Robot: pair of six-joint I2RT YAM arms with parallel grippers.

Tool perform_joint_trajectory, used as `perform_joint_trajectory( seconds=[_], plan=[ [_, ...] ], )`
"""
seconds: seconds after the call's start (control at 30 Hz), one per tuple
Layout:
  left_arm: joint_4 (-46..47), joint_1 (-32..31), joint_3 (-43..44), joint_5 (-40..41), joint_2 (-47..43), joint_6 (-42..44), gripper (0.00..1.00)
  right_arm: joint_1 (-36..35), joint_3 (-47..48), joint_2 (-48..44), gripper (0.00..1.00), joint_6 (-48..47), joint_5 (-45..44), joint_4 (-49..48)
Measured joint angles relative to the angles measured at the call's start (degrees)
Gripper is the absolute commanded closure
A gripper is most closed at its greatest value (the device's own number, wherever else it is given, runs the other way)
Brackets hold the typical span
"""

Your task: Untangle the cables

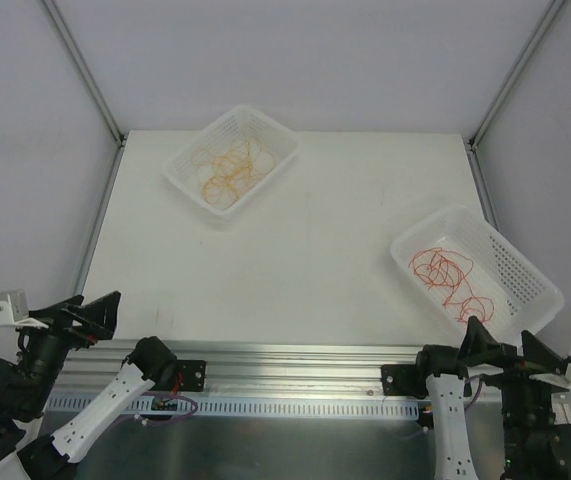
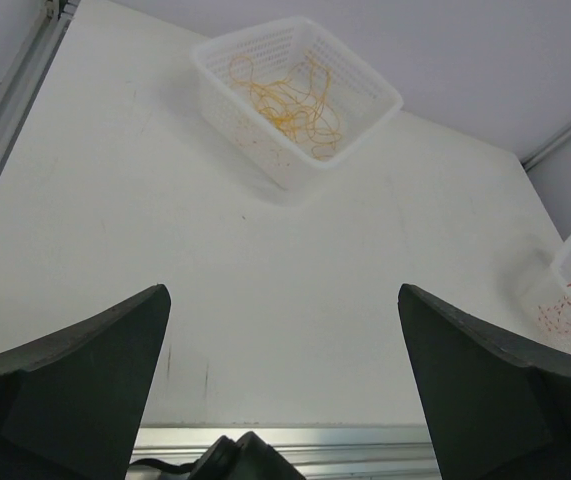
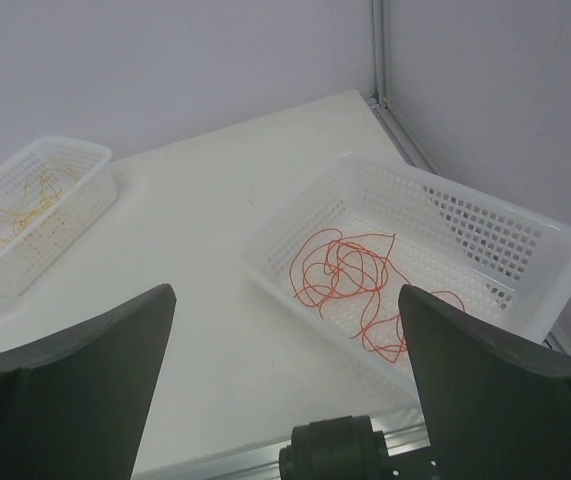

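Observation:
Thin orange cables (image 1: 230,168) lie in curly loops inside a white mesh basket (image 1: 277,140) at the far left-centre of the table. Thin red cables (image 1: 448,275) lie tangled in a second white basket (image 1: 525,270) at the right. My left gripper (image 1: 103,315) hovers open at the near left edge, far from both baskets. In the left wrist view the left gripper (image 2: 283,290) has only bare table between its fingers and the orange cables (image 2: 295,100) far ahead. My right gripper (image 3: 285,290) is open and empty, with the red cables (image 3: 350,275) just ahead.
The white table (image 1: 315,240) is walled by grey panels with metal frame rails (image 1: 100,220) along its sides. An aluminium rail (image 1: 295,360) runs along the near edge, where the arm bases sit. The right basket stands close to the right arm's base.

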State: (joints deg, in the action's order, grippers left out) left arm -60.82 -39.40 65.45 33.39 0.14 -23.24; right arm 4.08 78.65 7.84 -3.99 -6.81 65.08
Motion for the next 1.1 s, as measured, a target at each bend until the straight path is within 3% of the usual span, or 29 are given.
perform_joint_trajectory(
  seconds=[0.2, 0.43, 1.1],
  plan=[
    [-9.53, 0.00, 4.81, -0.37, 0.00, -3.61, 0.01, 0.00, 1.95, -6.21, 0.00, 0.04, 0.90, 8.20],
    [-15.13, 0.00, 9.38, -0.37, 0.00, -7.98, 0.01, 0.00, 1.25, -7.48, 0.00, 2.62, 1.70, 10.93],
    [-16.33, 0.00, 7.19, -0.33, 0.00, -13.46, 0.01, 0.00, -0.63, -7.48, 0.00, 4.20, 1.46, 11.98]
  ],
)
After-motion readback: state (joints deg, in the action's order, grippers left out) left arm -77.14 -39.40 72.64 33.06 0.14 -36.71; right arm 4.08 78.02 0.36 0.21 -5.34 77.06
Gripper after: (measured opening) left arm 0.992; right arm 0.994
